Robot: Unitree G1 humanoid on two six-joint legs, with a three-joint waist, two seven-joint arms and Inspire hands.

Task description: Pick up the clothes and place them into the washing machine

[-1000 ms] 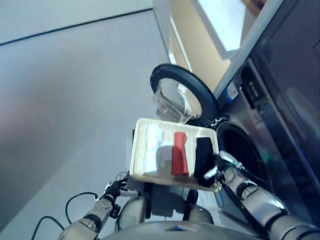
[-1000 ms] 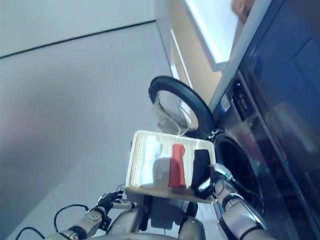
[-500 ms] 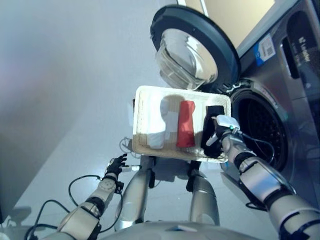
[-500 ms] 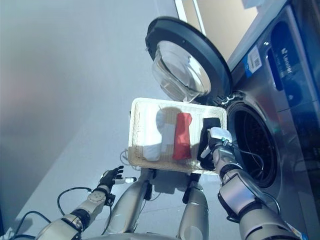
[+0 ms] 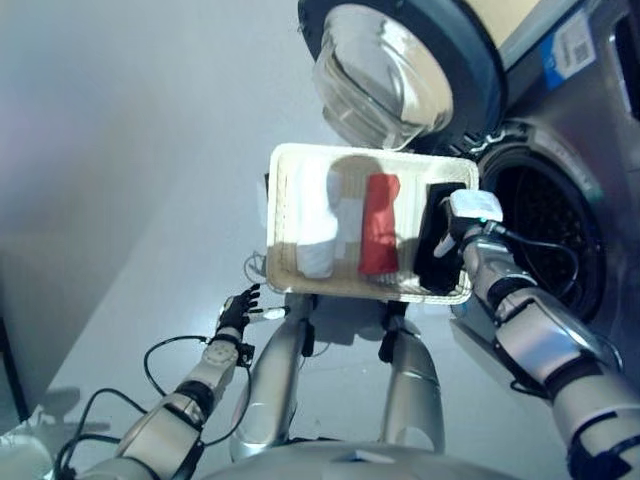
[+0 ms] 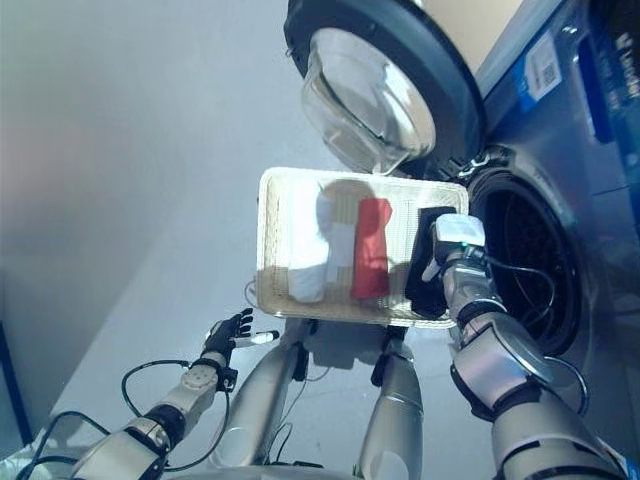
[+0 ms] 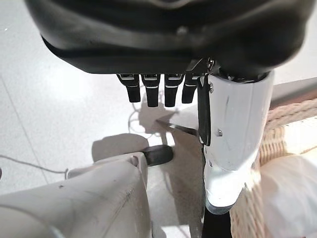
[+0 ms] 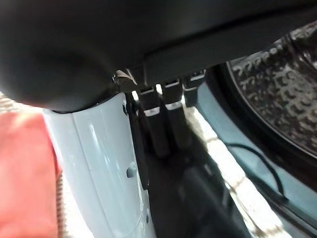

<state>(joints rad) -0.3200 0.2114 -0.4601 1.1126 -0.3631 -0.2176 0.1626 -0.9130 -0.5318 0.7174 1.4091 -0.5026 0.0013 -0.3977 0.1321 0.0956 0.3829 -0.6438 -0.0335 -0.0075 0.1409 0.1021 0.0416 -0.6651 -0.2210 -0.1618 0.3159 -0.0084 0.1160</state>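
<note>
A blue label (image 5: 573,42) is seen on the washing machine (image 5: 590,150), its print unreadable. The right hand (image 5: 462,226) is laid, fingers straight, on black clothes (image 6: 428,262) in the basket (image 5: 285,215); the left hand (image 5: 235,312) is relaxed open.

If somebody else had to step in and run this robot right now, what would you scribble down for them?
Right robot hand: down in the wicker basket at the black garment, fingers on it; a firm grip cannot be confirmed.
Left robot hand: open, idle, low over the floor beside the basket.
Clothes: white garment, red garment and the black one all lie in the basket.
Washing machine: door swung open, drum right beside the basket.
Done: nothing loaded yet.
Left: lift each garment and put it into the drum.
</note>
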